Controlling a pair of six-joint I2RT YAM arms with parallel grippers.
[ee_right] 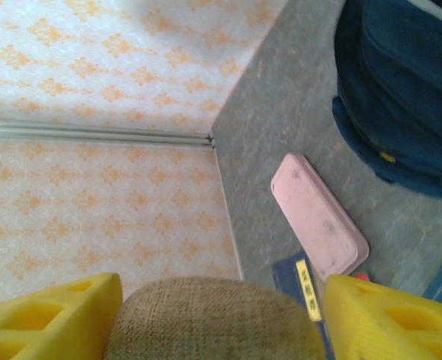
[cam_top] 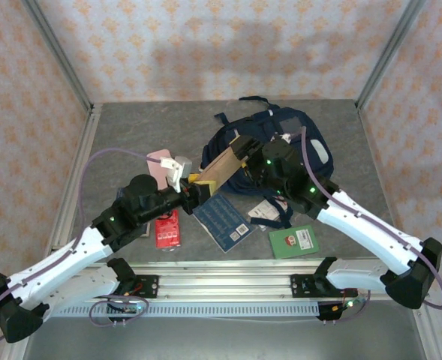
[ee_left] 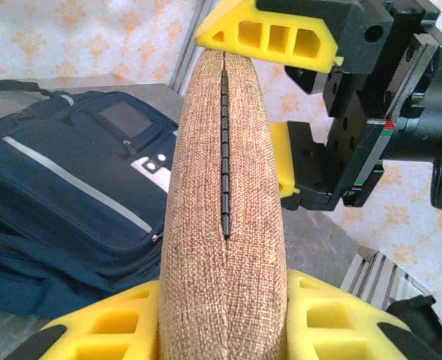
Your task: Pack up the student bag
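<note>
No legible text (green booklet label too small)

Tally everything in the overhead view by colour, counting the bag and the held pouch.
Blue: 2 (student bag, notebook)
Tan: 1 (pouch)
Pink: 1 (case)
Red: 1 (packet)
Green: 1 (book)
White: 1 (bunch of paper tags)
Total: 7

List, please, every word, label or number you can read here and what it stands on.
No text is legible.
Green booklet: red-and-white label, too small.
Red packet: print too small.
Dark blue book: yellow label, characters blurred.
Student bag: white patch, marks unreadable.
</note>
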